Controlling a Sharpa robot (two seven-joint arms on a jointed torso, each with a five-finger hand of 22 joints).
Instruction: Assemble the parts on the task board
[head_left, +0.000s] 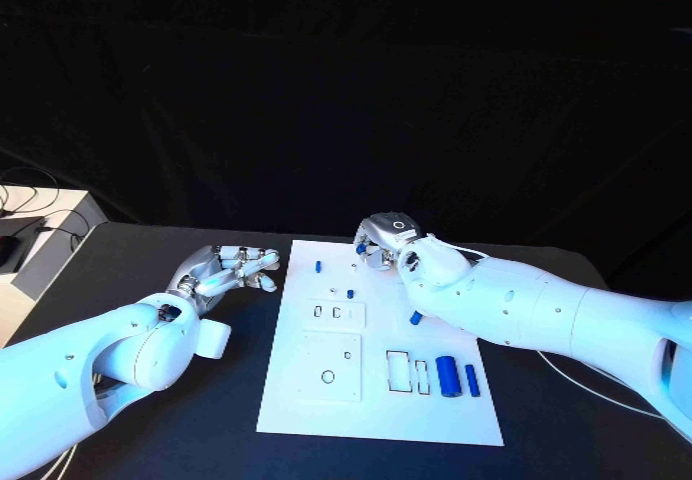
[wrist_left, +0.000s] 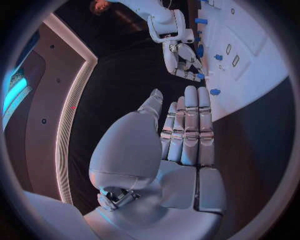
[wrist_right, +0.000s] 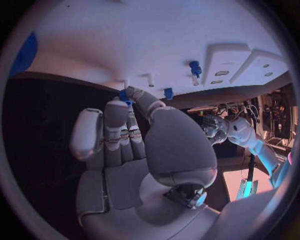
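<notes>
The task is judged partly done: several blue pegs (head_left: 317, 266) stand in the white board (head_left: 378, 415) while two blue cylinders (head_left: 447, 375) lie loose near its front edge, the right hand (head_left: 387, 240) pinches a small blue part (wrist_right: 124, 96) at its fingertips over the far edge, and the left hand (head_left: 231, 270) hovers beside the board, fingers together, holding nothing.

A black table (head_left: 173, 420) carries the white task board (head_left: 433, 415), scattered with small blue parts (head_left: 447, 374).

One board (head_left: 378, 415), six parts (head_left: 317, 266) (head_left: 351, 294) (head_left: 415, 317) (head_left: 447, 375) (head_left: 472, 380) (head_left: 359, 247) — two hands (head_left: 231, 272) (head_left: 389, 238)
</notes>
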